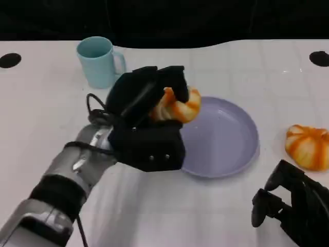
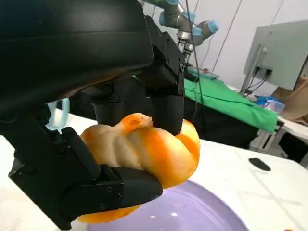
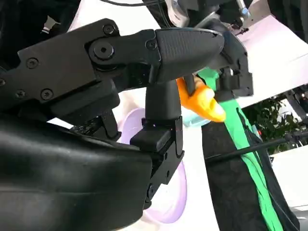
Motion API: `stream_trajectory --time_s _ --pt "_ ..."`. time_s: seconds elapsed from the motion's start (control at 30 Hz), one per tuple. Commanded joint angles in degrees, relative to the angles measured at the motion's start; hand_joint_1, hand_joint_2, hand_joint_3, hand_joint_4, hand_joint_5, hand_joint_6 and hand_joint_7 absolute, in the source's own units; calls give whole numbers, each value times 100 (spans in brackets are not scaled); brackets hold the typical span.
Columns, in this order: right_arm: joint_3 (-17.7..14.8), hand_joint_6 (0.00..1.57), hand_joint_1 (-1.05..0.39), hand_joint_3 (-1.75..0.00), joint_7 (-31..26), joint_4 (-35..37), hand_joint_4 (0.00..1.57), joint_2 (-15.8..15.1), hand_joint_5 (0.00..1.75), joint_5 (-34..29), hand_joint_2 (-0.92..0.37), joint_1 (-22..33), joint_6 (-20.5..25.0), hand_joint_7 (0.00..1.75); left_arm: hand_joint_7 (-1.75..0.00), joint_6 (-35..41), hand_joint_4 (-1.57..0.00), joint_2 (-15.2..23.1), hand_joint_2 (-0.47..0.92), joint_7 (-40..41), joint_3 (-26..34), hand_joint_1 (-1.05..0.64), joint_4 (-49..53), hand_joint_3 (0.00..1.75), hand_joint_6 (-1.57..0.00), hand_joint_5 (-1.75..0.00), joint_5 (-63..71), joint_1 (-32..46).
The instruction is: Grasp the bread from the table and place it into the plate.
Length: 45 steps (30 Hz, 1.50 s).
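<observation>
White tabletop (image 1: 46, 118), black backdrop beyond. Twisted orange-and-cream glazed bread roll (image 1: 177, 107) held aloft over the left rim of the shallow round lavender plate (image 1: 226, 139); long axis roughly level, running left to right across the head view. Black left hand (image 1: 146, 121) grasps it: fingers (image 2: 163, 62) clamp over the top, thumb underneath. Glossy, braided surface. Right hand (image 1: 293, 206) by the table edge, fingers curled, nothing in them. Second striped orange roll (image 1: 307, 145) right of plate; pale teal mug (image 1: 98, 62) behind.
</observation>
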Motion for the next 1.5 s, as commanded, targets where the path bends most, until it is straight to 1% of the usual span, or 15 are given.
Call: stream_trajectory --time_s 0.03,0.3,0.53,0.57,0.6,0.63,0.73,0.77,0.8,0.83,0.9,0.97,1.07,1.27,1.5 --pt "-55 58 -59 -35 -27 -71 74 -49 175 13 -92 44 24 159 -175 -96 -94 -115 36 326 -122 -20 373 135 -73 -175 118 -335" --pt "-61 58 -59 -36 41 -26 73 -13 175 38 -92 46 -52 161 -175 -31 -94 -606 44 193 -290 -23 1211 135 -71 -175 86 -802" --pt "-29 59 -59 -37 27 -54 74 -8 175 -2 -92 58 -71 162 -172 -411 -89 -711 48 -16 -296 -20 1634 127 -69 -175 -106 -870" --pt "-30 59 -59 -36 30 -55 74 -3 175 7 -92 60 -70 162 -166 -472 -84 -719 50 -149 -237 -20 1675 124 -67 -172 -221 -864" --pt "-29 59 -59 -36 26 -62 74 1 175 9 -92 63 -69 161 -148 -495 -77 -719 54 -347 -184 -20 1704 117 -67 -167 -341 -869" --pt "-28 59 -59 -36 23 -66 74 5 175 11 -92 65 -69 161 -124 -503 -67 -717 62 -484 -150 -21 1720 100 -65 -156 -418 -876" --pt "-30 59 -59 -36 18 -79 74 1 175 19 -92 68 -51 161 -107 -511 -60 -667 68 -823 -168 -21 1750 87 -64 -148 -468 -919" --pt "-32 59 -59 -37 9 -102 73 -11 175 25 -92 73 -24 161 -71 -488 -41 -625 81 -1012 -224 -30 1752 62 -49 -113 -426 -950" --pt "-35 59 -59 -37 5 -117 73 -19 175 31 -92 76 -6 161 -50 -449 -33 -593 86 -1181 -267 -36 1743 53 -44 -91 -390 -974" --pt "-37 59 -59 -37 2 -127 73 -24 175 35 -92 78 4 161 -34 -419 -25 -573 90 -1292 -292 -44 1730 47 -39 -74 -372 -986" --pt "-55 59 -59 -37 -17 -136 73 -16 175 53 -92 88 19 161 -21 -342 -12 -541 91 -1625 -333 -61 1689 46 -28 -61 -377 -1020" --pt "-70 58 -58 -36 -19 -126 73 -12 175 62 -92 89 16 160 -14 -342 -3 -504 92 -1848 -358 -75 1640 48 -20 -51 -380 -1033" --pt "-70 57 -58 -37 11 -112 72 -22 175 61 -92 85 -5 160 -11 -321 0 -461 92 -1944 -402 -84 1576 53 -18 -40 -330 -1037" --pt "-62 58 -59 -38 -4 -107 74 -20 175 24 -92 75 -42 162 -10 -335 0 -342 92 -2014 -451 -89 1406 60 -18 -28 -284 -1004" --pt "-74 58 -59 -37 46 -78 74 -43 175 48 -92 52 -41 163 -10 -409 -1 -115 92 -2304 -257 -91 1003 60 -20 -32 -552 -743"
